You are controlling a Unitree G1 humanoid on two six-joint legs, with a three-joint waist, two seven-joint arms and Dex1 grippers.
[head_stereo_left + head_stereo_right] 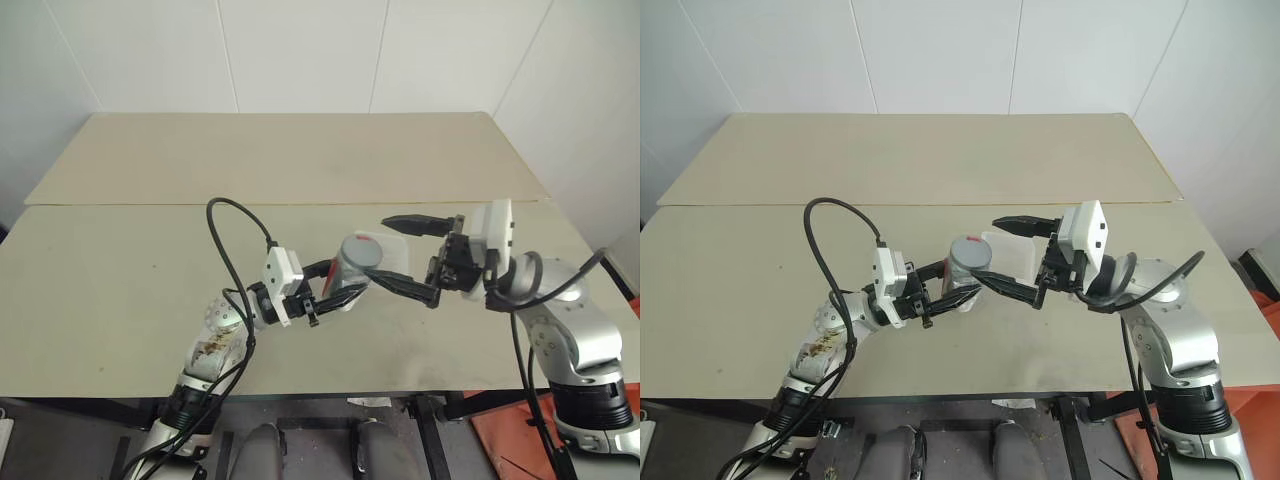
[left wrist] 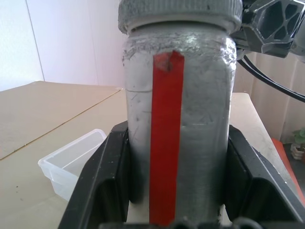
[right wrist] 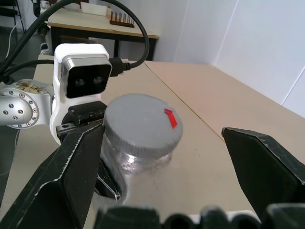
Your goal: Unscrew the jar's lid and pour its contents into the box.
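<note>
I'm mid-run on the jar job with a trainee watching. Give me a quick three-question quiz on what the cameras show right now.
1. True or false: the lid is already off the jar.
2. Which gripper is shut on the jar? A) left gripper B) right gripper C) neither
3. Fill in: the stripe running up the jar's side is ____.

Key:
1. False. The lid still sits on the jar's mouth, with the right gripper's open fingers standing either side of it.
2. A. The left gripper clamps the jar's body above the table, near the box.
3. Red.
</note>
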